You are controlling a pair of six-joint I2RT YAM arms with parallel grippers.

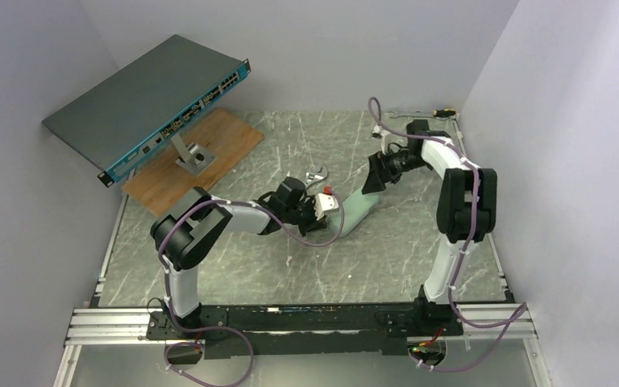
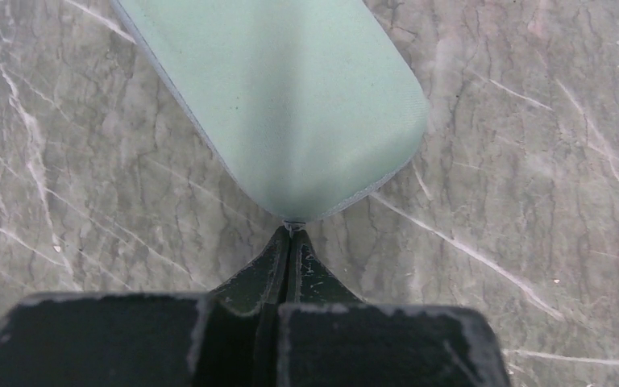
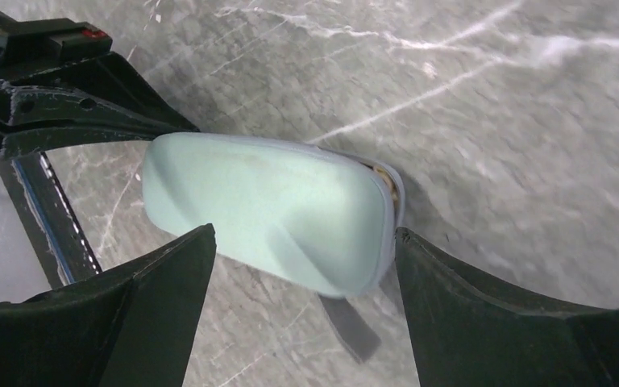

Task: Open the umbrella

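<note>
1. Surroundings: a grey network switch (image 1: 149, 101) with a blue port face sits tilted on a metal stand (image 1: 189, 153). The stand is on a wooden board (image 1: 209, 145) at the far left corner of the marble table (image 1: 234, 266). A screwdriver (image 1: 442, 112) with a yellow-and-black handle lies at the far right corner. A small silvery wrench lies just beyond the left wrist.
2. Obstruction: a mint-green case (image 1: 356, 210) lies near the middle of the table, set slantwise between the two grippers. The umbrella (image 3: 381, 172) shows only as a cream-tan sliver in the parted seam at the case's end. A grey strap (image 3: 351, 326) pokes out from under that end.
3. Left gripper (image 2: 290, 240): the fingers are pressed together, with the tips nipped on the seam at the rounded near end of the case.
4. Right gripper (image 3: 305, 232): the fingers are spread apart and straddle the far end of the case, one just beside its end, the other beside one long side. Whether they touch it cannot be told.
5. Count: two arms, two grippers, one case, one switch, one stand, one board, one screwdriver, one wrench.
6. Writing: the markings on the switch's port face are too small to read.
</note>
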